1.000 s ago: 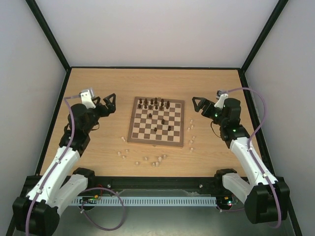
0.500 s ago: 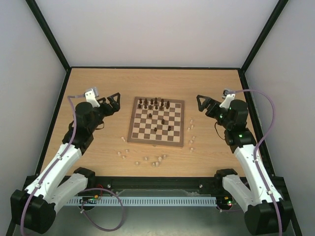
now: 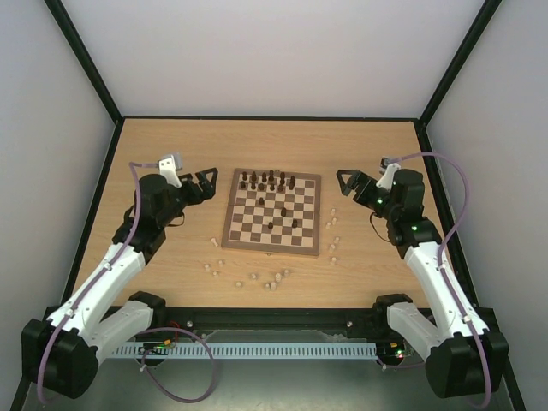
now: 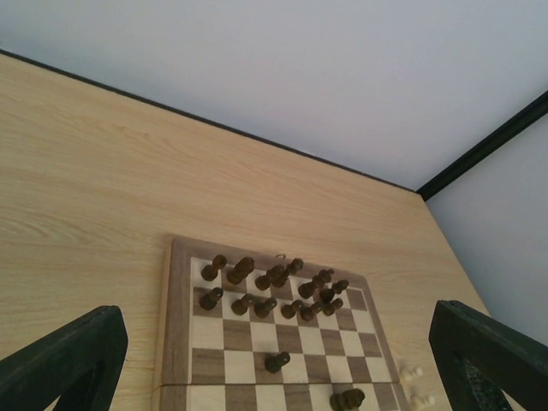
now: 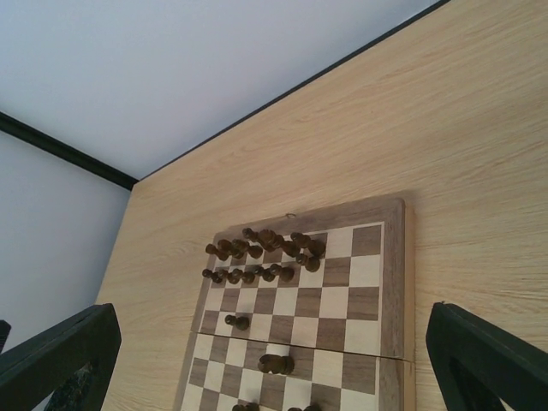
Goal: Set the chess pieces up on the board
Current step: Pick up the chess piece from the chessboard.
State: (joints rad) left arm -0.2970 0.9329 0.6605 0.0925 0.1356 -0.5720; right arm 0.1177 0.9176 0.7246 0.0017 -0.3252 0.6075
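The board [image 3: 240, 235] lies in the middle of the table. Several dark chess pieces [image 3: 269, 180] crowd its two far rows, and a few stand or lie mid-board [image 3: 284, 211]. Pale chess pieces [image 3: 257, 276] are scattered on the table in front of the board and along its right side [image 3: 332, 233]. My left gripper [image 3: 208, 182] hovers open just left of the board's far corner, holding nothing. My right gripper [image 3: 344, 182] hovers open to the right of the board, also holding nothing. Both wrist views look down over the board [image 4: 175, 330] [image 5: 394, 282] and the dark pieces [image 4: 274, 278] [image 5: 257, 248].
Black frame rails and white walls enclose the table on three sides [image 3: 265, 118]. Two pale pieces [image 4: 413, 374] show beside the board's right border in the left wrist view. Bare wood lies between each gripper and the board.
My left gripper has moved right, closer to the board's left edge. The right gripper has only shifted slightly and stays open. No piece has moved.
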